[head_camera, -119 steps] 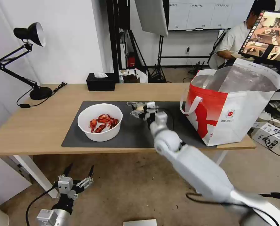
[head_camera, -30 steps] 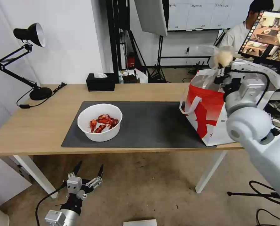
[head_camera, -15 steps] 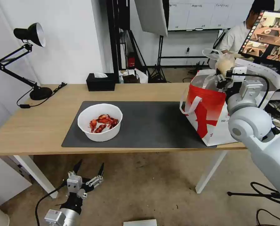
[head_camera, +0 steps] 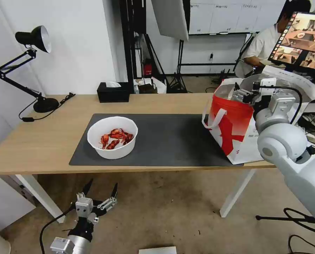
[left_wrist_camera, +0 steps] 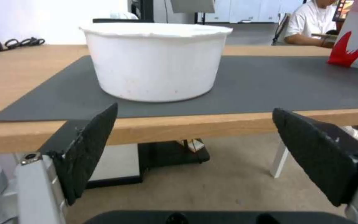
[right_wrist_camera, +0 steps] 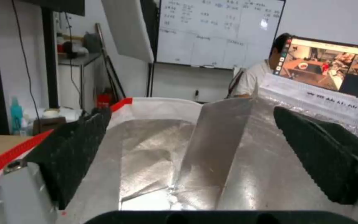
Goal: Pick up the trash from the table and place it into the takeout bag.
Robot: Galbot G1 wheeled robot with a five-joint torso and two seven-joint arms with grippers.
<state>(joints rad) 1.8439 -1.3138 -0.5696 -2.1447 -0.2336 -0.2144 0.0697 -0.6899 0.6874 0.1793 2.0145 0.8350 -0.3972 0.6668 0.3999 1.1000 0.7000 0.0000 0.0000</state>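
L gripper [head_camera: 98, 199] is in front of the surface [head_camera: 41, 141] front edge, fingers [left_wrist_camera: 88, 146] spread wide, nothing in them. White bowl of crayfish shells [head_camera: 112, 137] sits on the dark mat [head_camera: 164, 141], ahead of those fingers, w/ the L arm far nearer to it. R gripper [head_camera: 242, 94] is over the takeout bag [head_camera: 249, 134] mouth, fingers [right_wrist_camera: 324, 155] released, empty; foil lining under them. Bag has a small round red logo w/ print too small to read.

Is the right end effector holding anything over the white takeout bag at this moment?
No, the right end effector is open and empty above the takeout bag's silver foil lining.
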